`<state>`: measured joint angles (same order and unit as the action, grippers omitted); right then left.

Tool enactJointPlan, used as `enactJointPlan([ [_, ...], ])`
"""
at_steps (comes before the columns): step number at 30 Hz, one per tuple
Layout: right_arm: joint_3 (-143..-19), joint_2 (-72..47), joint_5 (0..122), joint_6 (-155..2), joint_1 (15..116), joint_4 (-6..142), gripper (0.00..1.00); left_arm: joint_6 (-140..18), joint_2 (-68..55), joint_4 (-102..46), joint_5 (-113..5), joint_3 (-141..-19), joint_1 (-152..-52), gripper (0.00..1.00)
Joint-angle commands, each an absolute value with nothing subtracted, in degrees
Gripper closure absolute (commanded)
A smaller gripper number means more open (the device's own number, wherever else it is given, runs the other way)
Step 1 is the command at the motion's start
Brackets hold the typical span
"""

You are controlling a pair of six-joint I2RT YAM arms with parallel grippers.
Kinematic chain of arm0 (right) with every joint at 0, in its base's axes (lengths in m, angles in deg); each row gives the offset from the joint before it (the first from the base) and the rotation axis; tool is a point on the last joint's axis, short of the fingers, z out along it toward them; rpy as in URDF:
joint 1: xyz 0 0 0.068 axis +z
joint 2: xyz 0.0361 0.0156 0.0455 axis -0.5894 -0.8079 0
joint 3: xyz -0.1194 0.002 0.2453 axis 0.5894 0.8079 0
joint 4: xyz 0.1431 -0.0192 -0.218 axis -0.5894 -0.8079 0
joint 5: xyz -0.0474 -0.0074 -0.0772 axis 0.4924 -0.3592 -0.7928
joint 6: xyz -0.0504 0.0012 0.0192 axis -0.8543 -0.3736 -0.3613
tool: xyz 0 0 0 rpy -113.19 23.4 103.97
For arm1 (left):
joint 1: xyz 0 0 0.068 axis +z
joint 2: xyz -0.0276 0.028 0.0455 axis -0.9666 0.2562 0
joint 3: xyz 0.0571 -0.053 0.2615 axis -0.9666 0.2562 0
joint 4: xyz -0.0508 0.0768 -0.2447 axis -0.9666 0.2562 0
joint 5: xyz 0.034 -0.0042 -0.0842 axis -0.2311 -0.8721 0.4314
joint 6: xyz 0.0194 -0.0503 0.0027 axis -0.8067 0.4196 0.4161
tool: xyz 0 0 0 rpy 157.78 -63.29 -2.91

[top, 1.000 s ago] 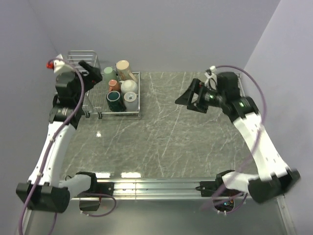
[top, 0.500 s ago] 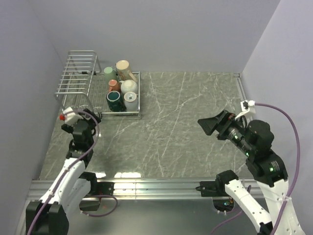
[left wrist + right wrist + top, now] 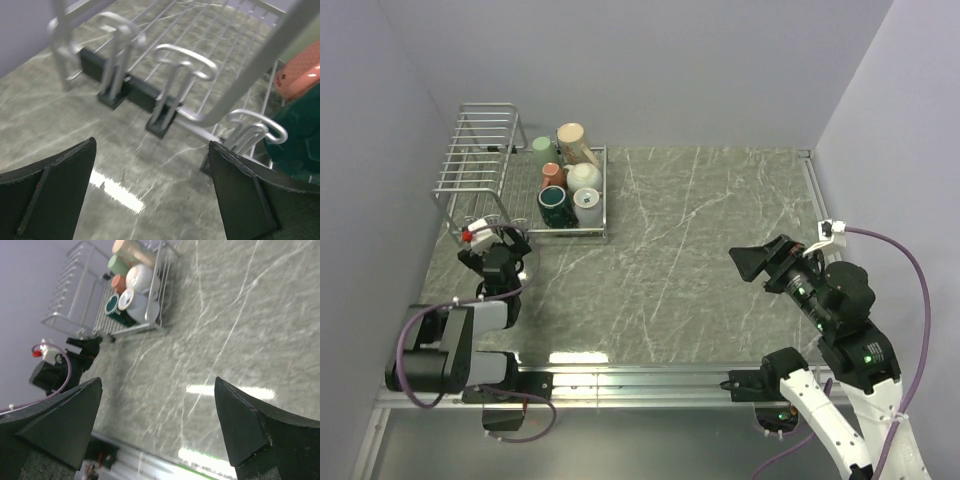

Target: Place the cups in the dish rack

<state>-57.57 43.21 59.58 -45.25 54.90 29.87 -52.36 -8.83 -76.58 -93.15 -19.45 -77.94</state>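
Observation:
Several cups lie in the flat tray of the silver wire dish rack (image 3: pixel 472 150): beige (image 3: pixel 572 140), pale green (image 3: pixel 542 150), orange-red (image 3: pixel 553 174), cream-white (image 3: pixel 584 176), dark green (image 3: pixel 553 205) and pale blue (image 3: pixel 588 206). My left gripper (image 3: pixel 508 243) hangs open and empty just in front of the rack's near feet. Its wrist view shows the rack's wire loops (image 3: pixel 176 56), the dark green cup (image 3: pixel 296 146) and the orange-red cup (image 3: pixel 301 77) at the right edge. My right gripper (image 3: pixel 752 262) is open and empty over the table's right side, far from the rack (image 3: pixel 75 305).
The marble tabletop (image 3: pixel 700 230) stretches between the rack and the right arm. Walls close in the left, back and right sides. A metal rail (image 3: pixel 640 375) runs along the near edge. The left arm (image 3: pixel 50 371) is folded low by its base.
Both arms have drawn back toward the near edge. The left gripper dropped from the rack's barred end to the table before it. The right gripper's jaws spread a little wider.

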Motion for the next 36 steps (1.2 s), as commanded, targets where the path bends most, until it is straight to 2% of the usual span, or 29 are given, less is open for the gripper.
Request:
enactJointPlan([
  [1,-55.3,41.8,53.8,-48.9,55.1,39.3,0.00,-57.9,-5.2,-89.9,-86.9,-21.7,-77.6,0.01],
  [5,-51.7,39.2,44.4,-55.7,55.2,45.5,0.00,-63.4,3.1,-103.4,-78.4,-18.8,-77.6,0.01],
  [7,-48.6,36.6,36.6,-56.0,55.2,47.8,0.00,-62.3,0.9,-93.6,-76.4,-22.0,-77.5,0.02],
  [8,-47.2,35.7,34.3,-56.4,55.2,49.1,0.00,-62.8,2.9,-98.2,-76.7,-20.8,-77.4,0.03],
  [9,-43.4,35.1,32.7,-57.1,55.2,53.6,0.00,-62.5,2.3,-97.1,-76.7,-21.2,-77.4,0.10],
  [10,-41.1,34.1,32.1,-58.6,55.2,57.1,0.00,-62.1,1.0,-94.7,-76.4,-21.6,-77.4,0.01],
  [15,-23.3,33.1,32.5,-68.8,54.5,80.5,0.00,-62.4,1.8,-96.4,-76.3,-21.3,-77.3,0.01],
  [17,-19.7,30.6,32.6,-68.8,51.9,89.2,0.00,-62.3,1.3,-95.8,-76.3,-21.5,-77.3,0.01],
  [19,-19.6,26.9,27.2,-68.8,51.3,93.1,0.00,-62.6,1.5,-96.2,-76.4,-21.4,-77.3,0.01],
  [20,-18.4,25.7,28.8,-72.9,51.1,97.3,0.00,-62.3,1.4,-95.5,-76.2,-21.6,-77.3,0.01],
  [21,-16.7,24.6,35.4,-75.2,48.6,103.7,0.00,-62.4,1.5,-95.8,-76.2,-21.5,-77.3,0.01],
  [25,-16.9,13.3,46.6,-82.9,44.6,112.6,0.00,-62.5,1.5,-96.1,-76.3,-21.5,-77.3,0.01],
  [27,-15.6,10.0,46.9,-82.8,43.7,119.0,0.00,-62.4,1.5,-95.9,-76.3,-21.6,-77.3,0.01],
  [34,-24.0,-1.2,45.4,-80.0,40.1,117.2,0.00,-62.4,1.5,-95.8,-76.3,-21.6,-77.3,0.00],
  [36,-24.0,-4.5,47.6,-79.7,39.4,121.1,0.00,-62.5,1.5,-95.8,-76.3,-21.5,-77.3,0.01],
])
